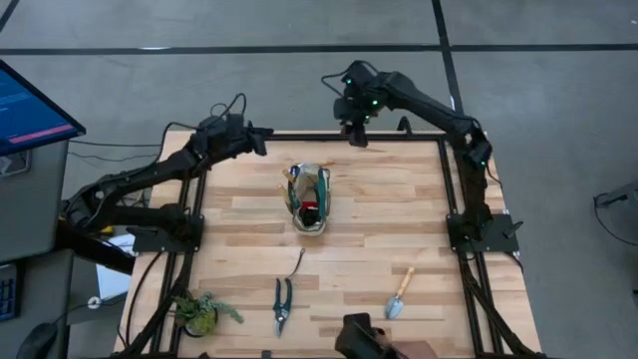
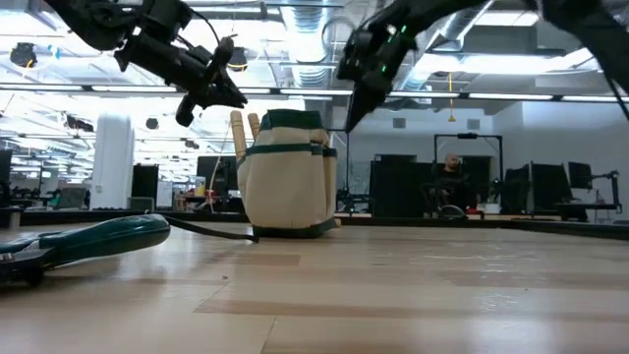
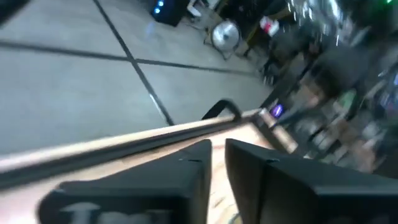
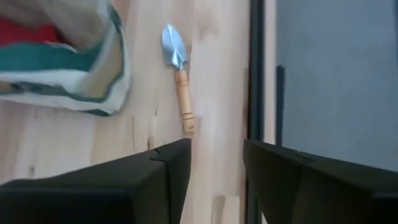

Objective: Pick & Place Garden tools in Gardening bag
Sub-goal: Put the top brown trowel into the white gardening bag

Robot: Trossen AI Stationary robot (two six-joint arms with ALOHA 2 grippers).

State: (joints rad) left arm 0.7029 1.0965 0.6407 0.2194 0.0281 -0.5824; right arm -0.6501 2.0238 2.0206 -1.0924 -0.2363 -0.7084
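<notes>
Pruning shears [image 1: 282, 304] are left near the table's front edge; wooden handles and a red piece [image 1: 310, 210] are held in the gardening bag [image 1: 321, 195] (no writing legible). Both the left gripper [image 1: 261, 140] and right gripper [image 1: 355, 136] are kept slightly parted, empty.

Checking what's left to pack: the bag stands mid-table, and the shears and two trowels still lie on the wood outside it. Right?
Nearly. In the high view only one trowel lies on the table outside the bag, not two. The shears do lie outside it, and the bag stands mid-table as you say.
</notes>
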